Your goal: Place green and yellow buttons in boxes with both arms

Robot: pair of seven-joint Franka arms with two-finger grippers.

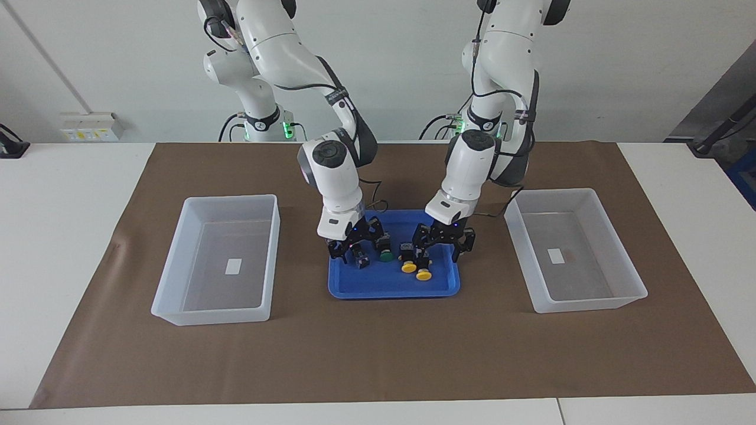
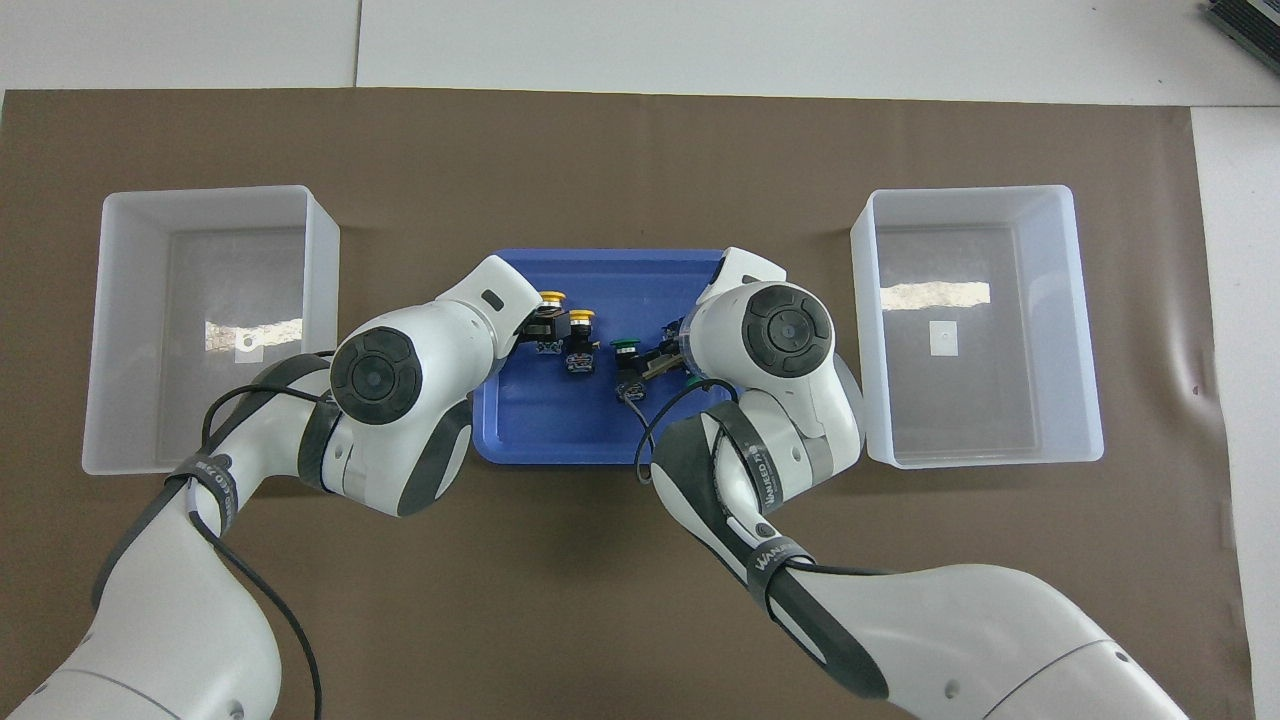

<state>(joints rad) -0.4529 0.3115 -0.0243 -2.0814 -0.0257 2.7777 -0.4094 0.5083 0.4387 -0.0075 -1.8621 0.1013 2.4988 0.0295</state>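
Reaching right hand: low in the tray, fingers spread either side of a green button, not clenched.
Left hand: low over the tray, released, fingers spread, just at 1 o'clock of the yellow buttons in the facing view.
Second green button: lies between the first and the yellow pair.
Boxes: in the facing view, a box at the tray's 9 o'clock and a twin box at 3 o'clock, both on the surface.

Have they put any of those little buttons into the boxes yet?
Not yet. Both boxes hold no buttons; all four buttons sit in the blue tray. The right gripper is down at the green ones, the left gripper at the yellow ones. Lifting and dropping remain.
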